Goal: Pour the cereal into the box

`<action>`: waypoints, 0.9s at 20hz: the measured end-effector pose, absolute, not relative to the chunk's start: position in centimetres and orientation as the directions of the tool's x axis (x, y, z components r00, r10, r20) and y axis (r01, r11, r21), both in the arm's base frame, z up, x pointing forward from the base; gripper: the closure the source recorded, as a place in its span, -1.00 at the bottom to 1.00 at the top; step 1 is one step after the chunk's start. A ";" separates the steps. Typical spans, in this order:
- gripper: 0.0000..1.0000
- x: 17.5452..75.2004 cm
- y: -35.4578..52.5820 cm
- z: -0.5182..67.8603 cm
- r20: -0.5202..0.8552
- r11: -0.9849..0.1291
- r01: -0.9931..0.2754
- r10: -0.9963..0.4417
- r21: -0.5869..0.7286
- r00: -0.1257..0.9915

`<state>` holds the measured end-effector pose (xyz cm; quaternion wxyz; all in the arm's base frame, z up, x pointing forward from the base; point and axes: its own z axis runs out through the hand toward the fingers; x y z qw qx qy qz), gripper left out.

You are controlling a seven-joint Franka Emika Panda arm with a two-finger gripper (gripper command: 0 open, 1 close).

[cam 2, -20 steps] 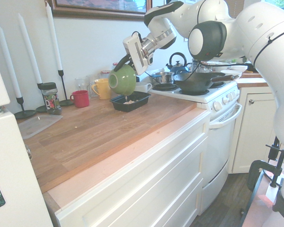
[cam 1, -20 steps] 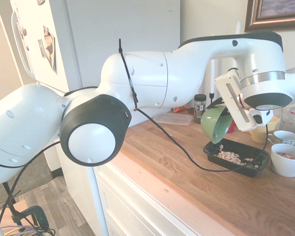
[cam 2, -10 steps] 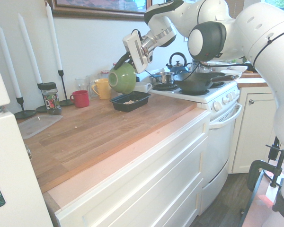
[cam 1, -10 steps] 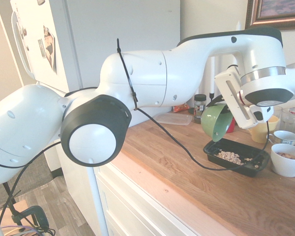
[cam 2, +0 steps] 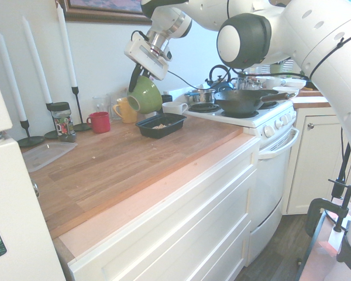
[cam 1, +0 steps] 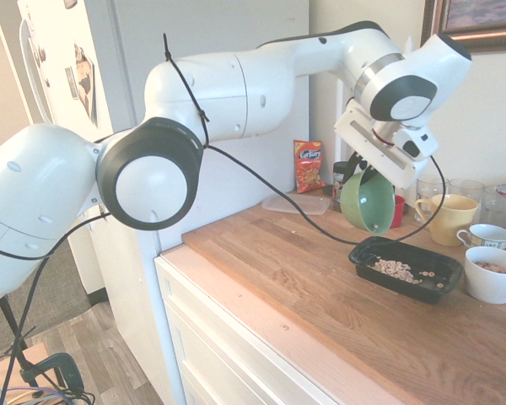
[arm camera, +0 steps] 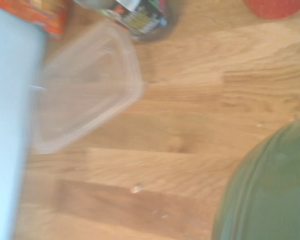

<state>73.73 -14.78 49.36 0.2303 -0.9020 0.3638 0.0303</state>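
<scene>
Kitchen counter scene, white robot arm reaching in from the frame's left in the 1st ext. view. The gripper (cam 1: 373,171), upper right of centre, is clamped tight on the rim of a green bowl (cam 1: 368,202), which is hanging tilted w/ its mouth facing the camera and looking empty inside. A sec. ago the bowl was tipped mouth-down right over the box (cam 1: 406,269) w/ pieces dropping out; now it is sitting further toward the wall, up and left of the box, no longer above it. The cereal (cam 1: 396,269) is lying in the box as a thin pale scatter at lower right of the frame, box resting on the wooden counter (cam 1: 304,278) just beside a white mug (cam 1: 492,274). That suggests the pour is prob. done and the arm is carrying the emptied bowl off (a stray crumb or two showing on the wood in the wrist view, too small to identify). Behind: a yellow mug (cam 1: 445,216), an orange snack packet (cam 1: 308,165), a clear flat container (cam 1: 297,202) at mid frame.
</scene>
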 end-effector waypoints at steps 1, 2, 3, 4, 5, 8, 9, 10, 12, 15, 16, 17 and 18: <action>1.00 73.9 -13.2 49.7 -0.187 -0.650 -0.672 -0.655 -0.354 0.732; 1.00 74.0 -11.6 50.1 -0.149 -0.669 -0.673 -0.666 -0.316 0.731; 1.00 74.0 -10.1 50.4 -0.110 -0.686 -0.673 -0.673 -0.278 0.731; 1.00 73.9 -8.5 50.8 -0.069 -0.701 -0.672 -0.678 -0.239 0.732; 1.00 73.8 -7.0 50.9 -0.030 -0.714 -0.672 -0.681 -0.199 0.732; 1.00 73.1 -2.8 50.9 0.087 -0.736 -0.672 -0.677 -0.086 0.731; 1.00 72.9 -1.4 50.6 0.119 -0.740 -0.671 -0.672 -0.056 0.731; 1.00 72.6 -0.1 50.1 0.151 -0.741 -0.671 -0.666 -0.024 0.730; 1.00 71.9 2.4 48.5 0.197 -0.745 -0.666 -0.650 0.026 0.734; 1.00 70.7 6.6 45.2 0.275 -0.745 -0.659 -0.614 0.106 0.739; 1.00 70.2 8.1 44.1 0.305 -0.743 -0.657 -0.602 0.124 0.738; 1.00 69.5 9.4 42.9 0.333 -0.742 -0.655 -0.587 0.144 0.738; 1.00 68.9 10.4 41.9 0.361 -0.738 -0.655 -0.573 0.162 0.735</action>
